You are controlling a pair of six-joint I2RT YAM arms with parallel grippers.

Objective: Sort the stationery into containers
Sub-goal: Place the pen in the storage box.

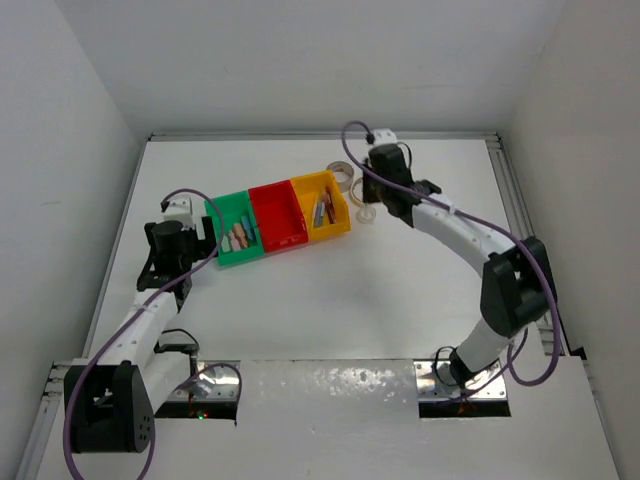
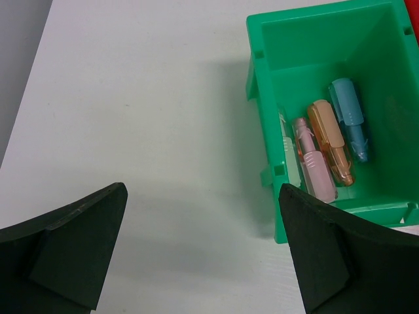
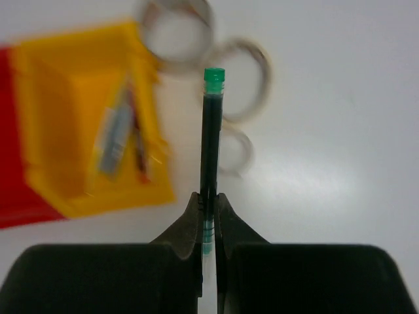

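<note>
The green (image 1: 237, 232), red (image 1: 278, 215) and yellow (image 1: 322, 205) bins stand in a row. In the left wrist view the green bin (image 2: 314, 19) holds blue (image 2: 350, 118), orange (image 2: 330, 140), pink (image 2: 313, 160) and pale (image 2: 288, 154) markers. My left gripper (image 2: 203, 190) is open and empty over bare table, left of that bin. My right gripper (image 3: 208, 203) is shut on a dark pen with a green cap (image 3: 211, 124), held above the table just right of the yellow bin (image 3: 78, 98), which holds pens (image 3: 114, 137). Three tape rings (image 3: 245, 78) lie beyond the pen.
Tape rings lie on the table right of the yellow bin (image 1: 341, 177) (image 1: 365, 213), close under my right gripper (image 1: 368, 192). The red bin (image 3: 13, 196) looks empty. White walls enclose the table on three sides. My left gripper (image 1: 205, 240) sits beside the green bin.
</note>
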